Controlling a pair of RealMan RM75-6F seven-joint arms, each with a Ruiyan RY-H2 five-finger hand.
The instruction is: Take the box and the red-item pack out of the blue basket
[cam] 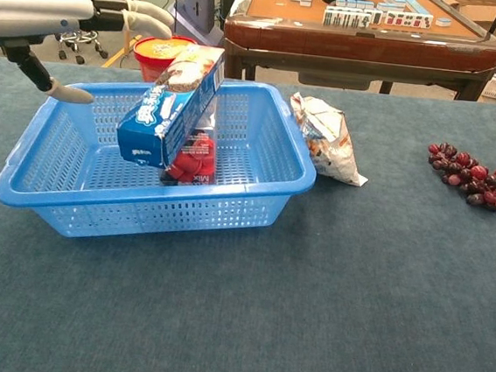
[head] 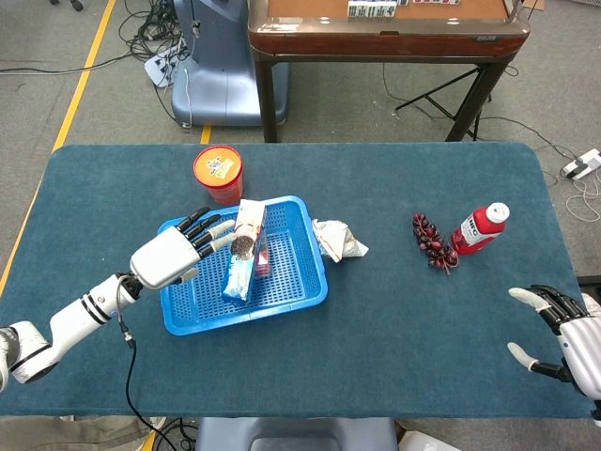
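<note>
The left hand (head: 169,256) hovers over the left half of the blue basket (head: 188,310), fingers spread apart and holding nothing — its fingertips (head: 218,233) reach toward the box (head: 242,252) without touching it, as far as the head view shows. In the chest view that same hand (cam: 46,1) hangs above the basket's far left corner. The box lies tilted inside the basket, its upper end propped near the far rim, and the red-item pack (cam: 193,159) sits under and just right of it, touching it, on the basket floor. Behind the basket, just past its far rim, stands an orange-lidded cup (head: 218,173). Just right of the basket lies a crumpled snack bag (head: 338,241), close against its right wall. Well to the right of the basket on the blue surface (head: 394,338) lie dark red grapes (head: 433,241) and, beside them, a red bottle (head: 480,228). Farthest from the basket, at the surface's right edge, the right hand (head: 568,337) hovers with fingers apart — empty.
</note>
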